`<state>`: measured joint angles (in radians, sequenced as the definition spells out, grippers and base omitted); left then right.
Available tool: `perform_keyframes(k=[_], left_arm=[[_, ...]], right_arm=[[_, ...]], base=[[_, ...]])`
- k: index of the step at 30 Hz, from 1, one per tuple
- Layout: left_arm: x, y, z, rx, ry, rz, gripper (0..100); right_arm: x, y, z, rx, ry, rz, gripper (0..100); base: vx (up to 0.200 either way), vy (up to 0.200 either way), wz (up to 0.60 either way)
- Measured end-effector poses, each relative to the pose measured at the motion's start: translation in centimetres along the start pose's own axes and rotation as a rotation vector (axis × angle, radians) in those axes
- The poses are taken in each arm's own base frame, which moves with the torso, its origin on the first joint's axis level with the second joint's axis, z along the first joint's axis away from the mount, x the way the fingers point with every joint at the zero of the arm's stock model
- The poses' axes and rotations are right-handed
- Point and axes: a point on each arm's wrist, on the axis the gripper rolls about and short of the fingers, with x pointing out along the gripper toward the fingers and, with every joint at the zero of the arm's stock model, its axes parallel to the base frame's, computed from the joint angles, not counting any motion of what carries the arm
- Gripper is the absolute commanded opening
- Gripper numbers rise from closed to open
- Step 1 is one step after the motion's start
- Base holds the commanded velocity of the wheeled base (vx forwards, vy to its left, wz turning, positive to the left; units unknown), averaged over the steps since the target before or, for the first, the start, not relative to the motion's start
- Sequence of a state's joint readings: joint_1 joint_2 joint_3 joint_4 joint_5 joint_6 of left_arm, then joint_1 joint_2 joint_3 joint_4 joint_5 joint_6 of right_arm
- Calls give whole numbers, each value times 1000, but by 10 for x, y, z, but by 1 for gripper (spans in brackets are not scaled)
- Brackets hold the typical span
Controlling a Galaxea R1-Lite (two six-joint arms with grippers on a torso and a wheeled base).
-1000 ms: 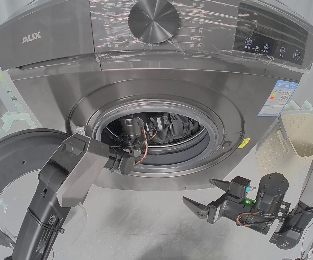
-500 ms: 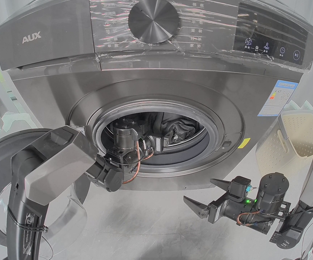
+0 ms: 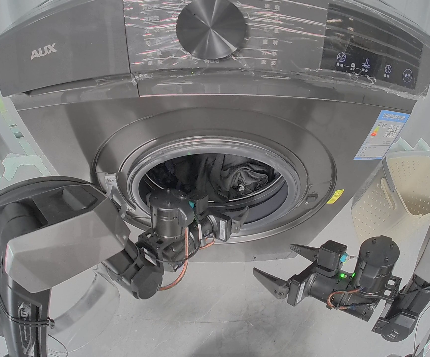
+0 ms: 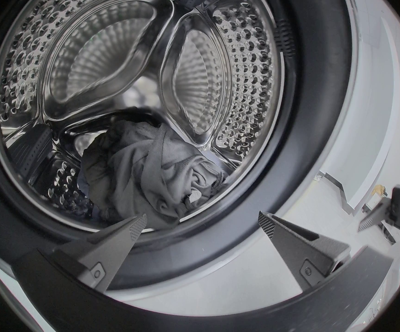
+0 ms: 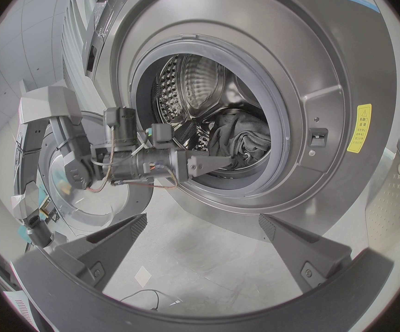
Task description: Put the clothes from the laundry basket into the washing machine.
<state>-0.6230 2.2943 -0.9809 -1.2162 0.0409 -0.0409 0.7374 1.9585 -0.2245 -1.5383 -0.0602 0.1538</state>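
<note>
1. Washer point(image 3: 215, 120) is standing open.
2. Basket point(image 3: 413, 189), right of washer, is looking empty.
3. Clothes point(image 3: 230, 177) are lying inside washer; loading seems done.
4. Left gripper point(image 4: 199, 218) at washer's mouth, right gripper point(image 3: 273, 260) below it, are gaping empty.

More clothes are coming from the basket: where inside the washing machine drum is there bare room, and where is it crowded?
Free: the upper drum, between the dark grey crumpled clothes and the perforated steel drum wall above. Crowded: the drum's bottom, where the clothes lie, and the lower black door seal, where the open left gripper hangs.
</note>
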Motion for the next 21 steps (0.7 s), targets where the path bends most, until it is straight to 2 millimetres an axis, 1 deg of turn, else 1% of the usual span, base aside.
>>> perform_keyframes(k=[4,7,11,13,14,18,21], left_arm=[[-19,-10,-10,1,12,-20,100],[-36,-14,-16,1,35,-14,100],[-62,-15,-14,-9,45,-8,100],[-78,-17,-10,-18,38,-13,100],[-89,-18,-6,-28,25,-18,100],[-122,-23,10,-69,-19,-43,100],[-140,-25,21,-95,-47,-54,100]], right_arm=[[-2,0,4,1,-15,3,100],[-3,2,8,2,-34,10,100],[-4,4,15,5,-65,13,100],[-5,2,18,7,-81,7,100],[-7,1,20,9,-90,1,100],[-16,-5,27,14,-115,-23,100],[-25,-7,29,18,-123,-37,100]], base=[[0,0,0],[0,0,0],[0,0,0],[0,0,0],[0,0,0],[0,0,0],[0,0,0]])
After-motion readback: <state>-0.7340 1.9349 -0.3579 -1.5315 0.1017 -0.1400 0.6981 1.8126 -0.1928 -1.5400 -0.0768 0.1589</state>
